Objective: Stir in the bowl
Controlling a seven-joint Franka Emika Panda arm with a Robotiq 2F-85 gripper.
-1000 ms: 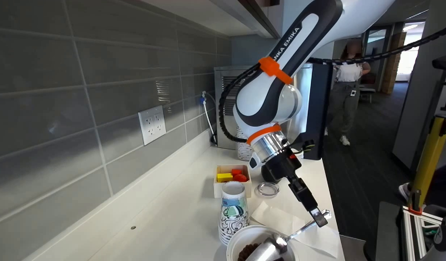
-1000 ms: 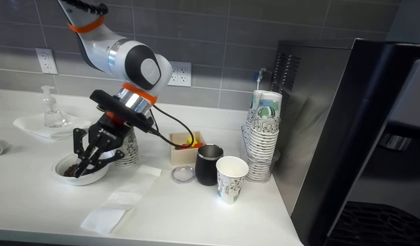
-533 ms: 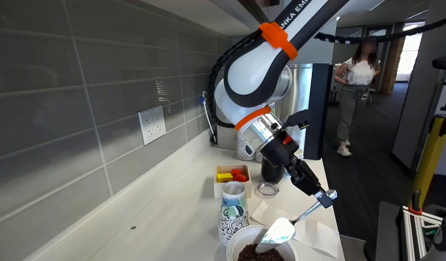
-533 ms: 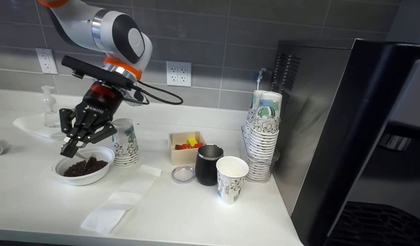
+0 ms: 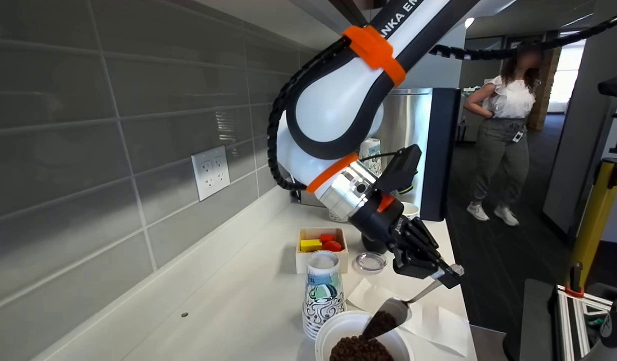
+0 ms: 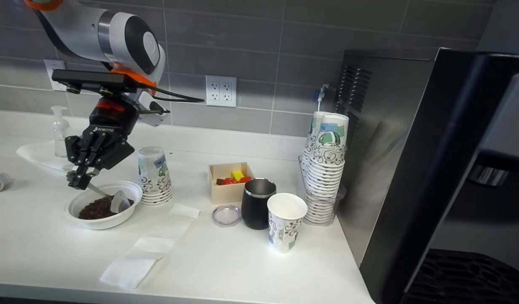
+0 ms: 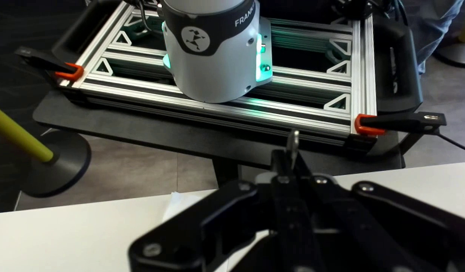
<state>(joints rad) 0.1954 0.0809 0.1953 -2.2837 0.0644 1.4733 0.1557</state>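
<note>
Gripper [image 6: 79, 180] clamped on the handle of a spoon [image 5: 395, 312], near its free end. The white bowl [image 6: 100, 224], part-filled with brown beans [image 5: 358, 349], stands on the bench [image 6: 225, 266] below the gripper, toward the tiled wall [image 5: 62, 150]; the spoon slants down from the gripper into the bowl, blade tip at the beans, its depth unclear. Stirring appears to be the step in hand. For an even mix, the gripper should sink a little so that the blade enters the beans, then trace slow, small circles inside the rim. Held so far from the blade, the handle may twist under hard pushing. The cup stack [image 6: 155, 177], past the bowl from the gripper, discourages wide sweeps.
</note>
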